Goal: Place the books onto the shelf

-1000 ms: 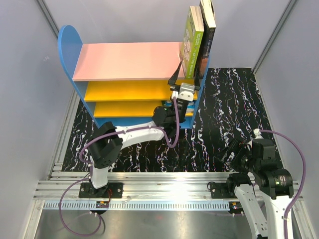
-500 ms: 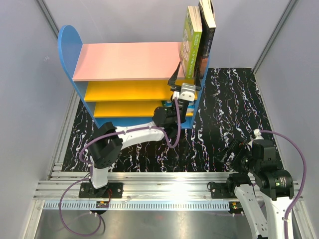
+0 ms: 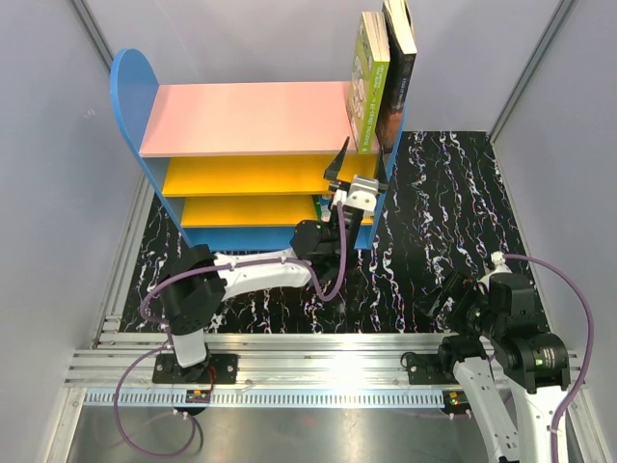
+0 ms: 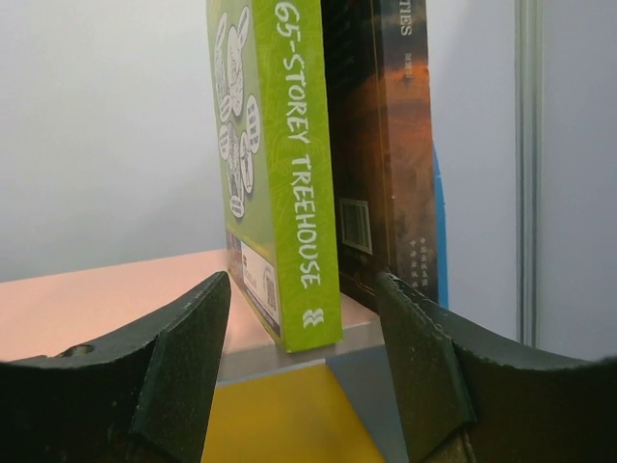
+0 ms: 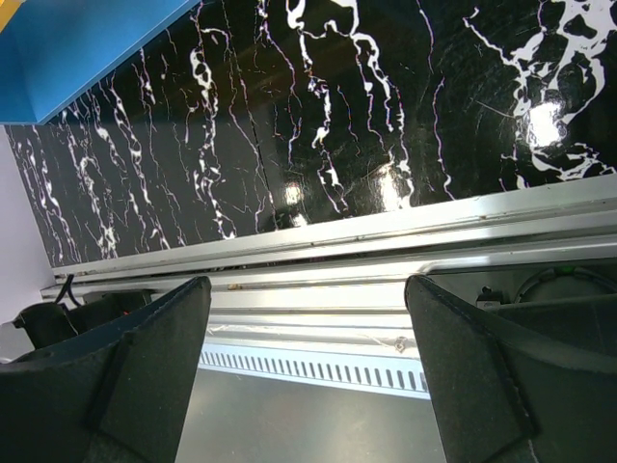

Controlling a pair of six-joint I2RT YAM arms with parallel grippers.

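Two books stand upright at the right end of the shelf's pink top board [image 3: 241,116]: a lime-green one [image 3: 371,82] and a dark one [image 3: 400,68] against the right blue side panel. In the left wrist view the green spine [image 4: 299,174] reads "65-Storey Treehouse", with the dark book [image 4: 386,145] beside it. My left gripper [image 3: 359,166] is open just in front of and below them [image 4: 304,357], holding nothing. My right gripper [image 3: 445,297] is open and empty [image 5: 308,357] near the table's front right.
The shelf [image 3: 130,87] has two yellow lower boards [image 3: 251,176] and a blue base. Black marbled tabletop [image 5: 337,116] stretches to the right of it. An aluminium rail [image 5: 386,260] runs along the near edge. Grey walls close in on both sides.
My left gripper has drawn back a little from the books, toward the near side, and its arm has dropped lower. The books stay upright. The right arm has barely moved.
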